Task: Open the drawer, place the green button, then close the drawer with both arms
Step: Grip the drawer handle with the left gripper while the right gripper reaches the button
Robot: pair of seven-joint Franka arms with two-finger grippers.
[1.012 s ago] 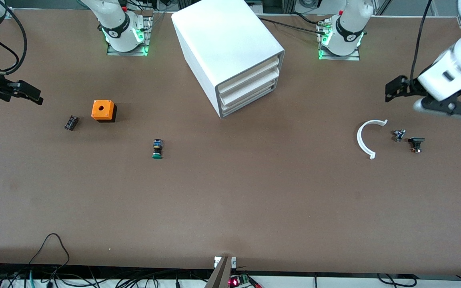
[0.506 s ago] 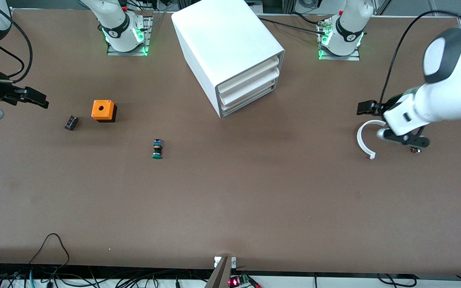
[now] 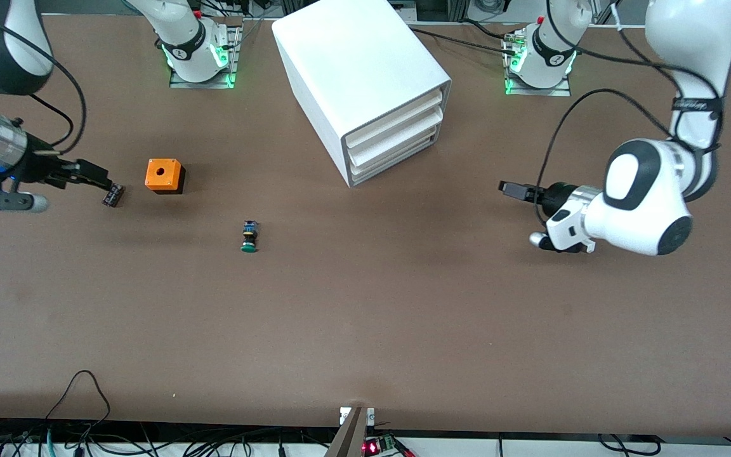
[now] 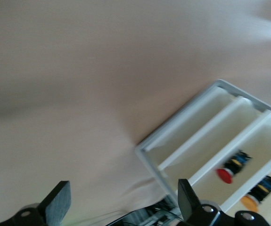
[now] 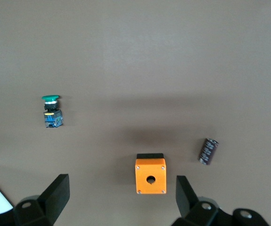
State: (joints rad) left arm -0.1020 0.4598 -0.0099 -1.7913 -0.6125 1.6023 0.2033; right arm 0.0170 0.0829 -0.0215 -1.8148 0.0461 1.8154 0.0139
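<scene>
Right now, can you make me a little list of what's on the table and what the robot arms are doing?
cabinet: white cabinet, several drawers, all shut
drawer: lowest one, not yet opened
button: green-capped button lying on its side on the table, nearer the front camera than the orange cube
black part: small black part beside the orange cube
left gripper: open, holding nothing, over bare table toward the left arm's end
right gripper: open, holding nothing, by the black part
</scene>
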